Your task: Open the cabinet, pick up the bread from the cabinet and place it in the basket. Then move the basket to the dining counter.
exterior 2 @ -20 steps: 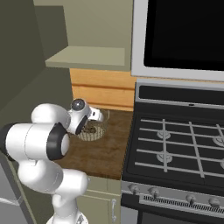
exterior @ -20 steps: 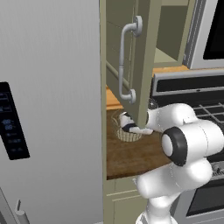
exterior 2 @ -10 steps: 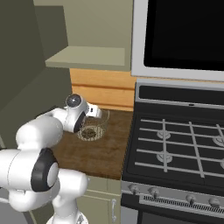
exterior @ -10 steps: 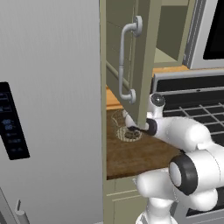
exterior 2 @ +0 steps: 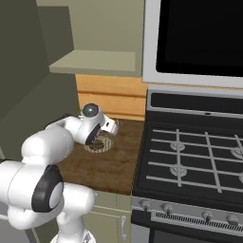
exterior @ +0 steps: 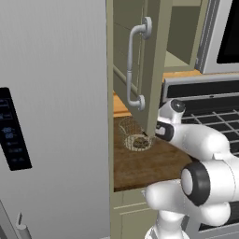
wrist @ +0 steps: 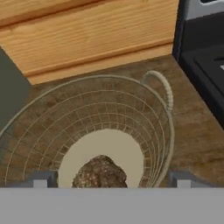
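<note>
1. Three views show one worktop scene. From the left base view, the cabinet (exterior: 156,60) has its pale green door swung open, the edge of the door facing the camera, with the curved silver bar handle (exterior: 134,65) on its left face.
2. Below the door, the basket (exterior: 133,134) of pale wire mesh stands on the mid-brown worktop (exterior: 140,163), and the bread (exterior: 138,142) lies inside it as a small brown lump.
3. Beside the basket on its right, the white arm reaches in, and the hand end sits partly behind the door's lower corner.
4. Left of the worktop stands the tall grey fridge (exterior: 51,116).
5. From the right base view, the gripper (exterior 2: 105,136) hangs just above the basket (exterior 2: 100,144), which rests on the worktop (exterior 2: 104,163) near the wooden back panel.
6. Right of the worktop is the black stove (exterior 2: 194,161); above it a dark oven window (exterior 2: 199,35).
7. An open cabinet shelf (exterior 2: 95,61) shows above the worktop.
8. From the hand view, the gripper (wrist: 109,179) looks down into the basket (wrist: 144,118), its two finger tips (wrist: 40,179) spread wide apart at either side, holding nothing.
9. Between the tips, the bread (wrist: 99,173) rests on the basket's pale round base; a looped handle rises at the rim.
</note>
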Tool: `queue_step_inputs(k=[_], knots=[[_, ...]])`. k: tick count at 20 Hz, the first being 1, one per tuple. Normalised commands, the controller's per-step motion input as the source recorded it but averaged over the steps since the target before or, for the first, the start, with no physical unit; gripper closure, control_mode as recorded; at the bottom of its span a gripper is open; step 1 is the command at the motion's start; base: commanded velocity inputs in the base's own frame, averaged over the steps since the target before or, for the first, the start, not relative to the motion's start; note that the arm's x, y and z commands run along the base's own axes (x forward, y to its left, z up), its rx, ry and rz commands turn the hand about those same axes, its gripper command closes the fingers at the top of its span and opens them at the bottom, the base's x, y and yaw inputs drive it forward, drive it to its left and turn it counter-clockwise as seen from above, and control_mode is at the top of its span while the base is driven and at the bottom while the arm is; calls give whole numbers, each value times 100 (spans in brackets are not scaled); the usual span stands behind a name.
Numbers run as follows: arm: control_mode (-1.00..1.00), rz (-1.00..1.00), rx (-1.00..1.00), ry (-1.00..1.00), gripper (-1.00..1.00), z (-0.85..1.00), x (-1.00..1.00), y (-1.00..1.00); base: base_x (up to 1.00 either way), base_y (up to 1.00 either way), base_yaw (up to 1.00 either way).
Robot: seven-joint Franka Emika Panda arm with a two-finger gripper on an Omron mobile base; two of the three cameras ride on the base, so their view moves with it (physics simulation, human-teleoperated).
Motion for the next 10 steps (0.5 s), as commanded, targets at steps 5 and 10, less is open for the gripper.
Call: queue_step_inputs(k=[5,10], knots=[[-100,-6,21,19,-100,-42,34,-19,0,0,0],[-100,-6,10,11,-100,-28,24,-4,0,0,0]])
